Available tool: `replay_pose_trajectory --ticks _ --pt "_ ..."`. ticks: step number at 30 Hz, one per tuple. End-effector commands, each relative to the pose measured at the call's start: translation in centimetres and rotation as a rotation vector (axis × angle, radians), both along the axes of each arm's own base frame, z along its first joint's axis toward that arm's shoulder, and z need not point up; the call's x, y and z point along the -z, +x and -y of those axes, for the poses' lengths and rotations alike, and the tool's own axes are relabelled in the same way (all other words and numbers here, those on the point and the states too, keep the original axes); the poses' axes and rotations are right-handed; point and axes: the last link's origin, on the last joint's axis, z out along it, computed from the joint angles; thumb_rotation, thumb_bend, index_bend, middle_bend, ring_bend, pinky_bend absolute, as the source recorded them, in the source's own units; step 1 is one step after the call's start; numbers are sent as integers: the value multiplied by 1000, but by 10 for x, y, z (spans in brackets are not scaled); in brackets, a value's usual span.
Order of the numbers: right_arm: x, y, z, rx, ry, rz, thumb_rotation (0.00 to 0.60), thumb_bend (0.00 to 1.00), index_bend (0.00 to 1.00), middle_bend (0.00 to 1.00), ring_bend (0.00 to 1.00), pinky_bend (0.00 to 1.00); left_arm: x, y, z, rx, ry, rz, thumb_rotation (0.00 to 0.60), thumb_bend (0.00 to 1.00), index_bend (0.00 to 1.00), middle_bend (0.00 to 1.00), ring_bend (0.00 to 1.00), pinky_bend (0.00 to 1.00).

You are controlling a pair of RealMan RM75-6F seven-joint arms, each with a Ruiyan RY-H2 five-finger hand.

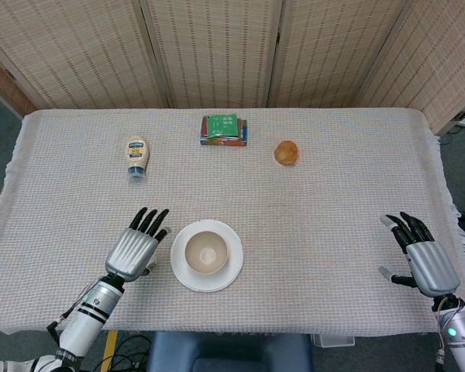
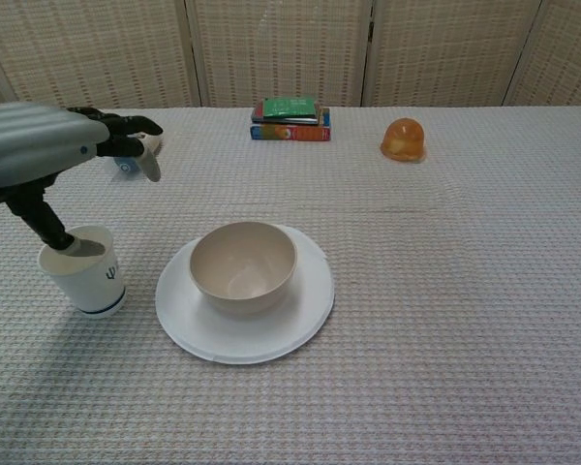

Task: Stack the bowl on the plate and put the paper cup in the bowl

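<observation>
A beige bowl (image 1: 206,253) (image 2: 242,266) sits upright in the middle of a white plate (image 1: 227,277) (image 2: 305,315) near the table's front edge. Just left of the plate, a white paper cup (image 2: 82,274) stands upright. My left hand (image 1: 136,248) (image 2: 48,155) hovers over the cup with fingers spread and holds nothing. Its thumb tip hangs by the cup's rim; contact is unclear. In the head view the hand hides the cup. My right hand (image 1: 417,262) hovers open and empty at the table's right edge, seen only in the head view.
A mayonnaise bottle (image 1: 136,156) lies at the back left. A stack of books (image 1: 223,129) (image 2: 292,118) is at the back centre, and a small orange object (image 1: 286,153) (image 2: 404,139) sits to its right. A woven screen stands behind the table.
</observation>
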Motion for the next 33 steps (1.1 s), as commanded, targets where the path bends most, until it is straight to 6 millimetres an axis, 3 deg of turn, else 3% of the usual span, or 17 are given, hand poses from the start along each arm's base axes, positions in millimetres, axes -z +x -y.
replay_pose_trajectory --ticks 1,6,20,33 --pt "0 0 0 1 -4 2 600 171 91 107 6 77 0 11 -12 -33 -58 -102 600 222 229 18 0 57" --pt "-2 -1 0 2 -10 6 600 171 91 107 5 77 10 19 -11 -82 -118 -165 600 222 189 0 0 57" --pt "-3 0 -1 -5 -14 7 600 171 91 107 6 77 6 48 -3 -84 -123 -199 600 222 181 0 0 57" --pt "-3 0 -2 -9 -16 8 600 172 91 107 6 77 4 40 3 -118 -122 -242 600 222 170 0 0 57"
